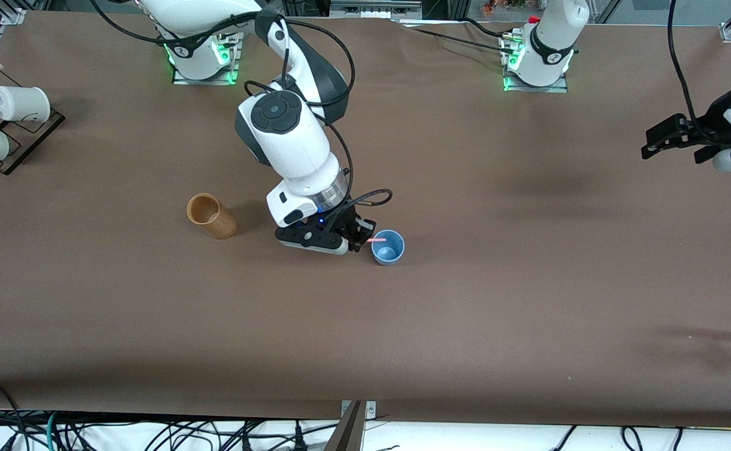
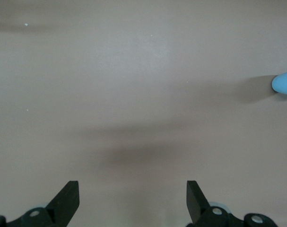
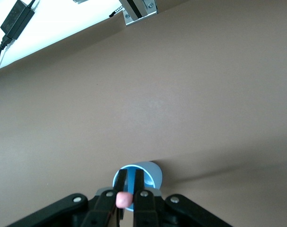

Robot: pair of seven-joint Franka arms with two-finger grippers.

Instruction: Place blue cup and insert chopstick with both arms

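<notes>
The blue cup (image 1: 388,247) stood upright on the brown table (image 1: 465,326), a little below the middle of the front frame, its mouth open to the ceiling. Above its rim on the side toward the right arm's end of the table was the chopstick (image 1: 377,240), showing as a short pink stub that pointed level across the frame at the cup's mouth; in the right wrist view its pink end (image 3: 123,198) sat low in the frame, pinched between the black fingers (image 3: 142,201), with the cup's rim (image 3: 134,182) directly ahead of it. So the stick's long axis ran from the right gripper (image 1: 360,241) toward the cup, which lay well below the jaws, on their side toward the left arm's end of the table. The right gripper was clamped narrow on the chopstick, held well above the cup, and it was plainly the nearer of the two. To my eye the stick's tip was over the rim and not yet standing in the cup, though the gripper hid how far it reached. The left gripper (image 1: 675,141) waited at the right edge of the frame, over bare table, its fingers (image 2: 67,201) spread wide and holding nothing. A tan wooden holder (image 1: 210,215) stood left of centre, and white cups (image 1: 19,103) sat on a rack at the upper left.
</notes>
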